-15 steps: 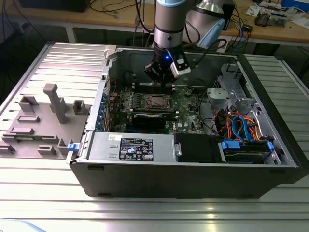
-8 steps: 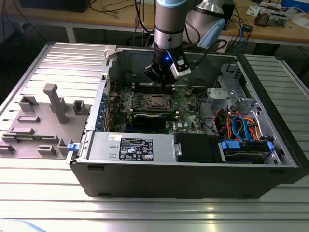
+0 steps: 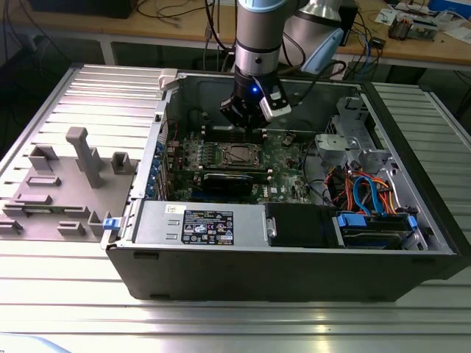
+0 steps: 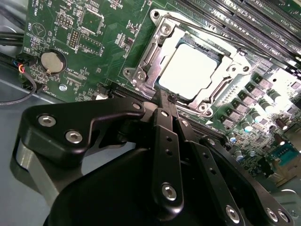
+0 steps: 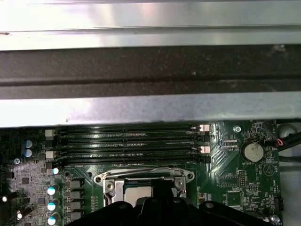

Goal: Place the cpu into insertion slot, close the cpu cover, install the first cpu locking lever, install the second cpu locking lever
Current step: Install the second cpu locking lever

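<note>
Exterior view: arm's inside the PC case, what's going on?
The arm's claw hangs inside the open computer case, just above the motherboard's socket. In the second wrist view the cpu already lies in the socket, and the cpu cover lies down around it as a frame. The claw's fingers are together, holding nothing, their tips at the socket's edge.
</note>
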`<state>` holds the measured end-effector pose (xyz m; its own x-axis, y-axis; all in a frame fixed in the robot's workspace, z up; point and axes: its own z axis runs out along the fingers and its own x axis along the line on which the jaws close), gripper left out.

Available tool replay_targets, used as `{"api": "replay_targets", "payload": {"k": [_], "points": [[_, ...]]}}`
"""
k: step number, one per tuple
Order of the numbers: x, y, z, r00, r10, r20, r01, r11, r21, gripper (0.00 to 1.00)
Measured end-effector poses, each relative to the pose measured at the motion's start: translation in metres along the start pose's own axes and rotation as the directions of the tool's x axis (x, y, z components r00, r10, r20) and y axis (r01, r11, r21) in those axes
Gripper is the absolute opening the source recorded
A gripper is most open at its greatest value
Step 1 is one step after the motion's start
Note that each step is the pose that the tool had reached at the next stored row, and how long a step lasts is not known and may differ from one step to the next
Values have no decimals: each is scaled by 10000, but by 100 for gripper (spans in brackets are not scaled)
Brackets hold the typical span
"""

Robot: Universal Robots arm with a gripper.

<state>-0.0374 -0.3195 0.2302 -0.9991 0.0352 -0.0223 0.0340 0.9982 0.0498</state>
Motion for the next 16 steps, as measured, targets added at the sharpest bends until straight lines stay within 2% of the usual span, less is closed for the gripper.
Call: {"api": "replay_targets", "payload": {"k": [16], "points": [[-1, -3, -35, 10000, -2, -1, 2, 10000, 2, 11]]}}
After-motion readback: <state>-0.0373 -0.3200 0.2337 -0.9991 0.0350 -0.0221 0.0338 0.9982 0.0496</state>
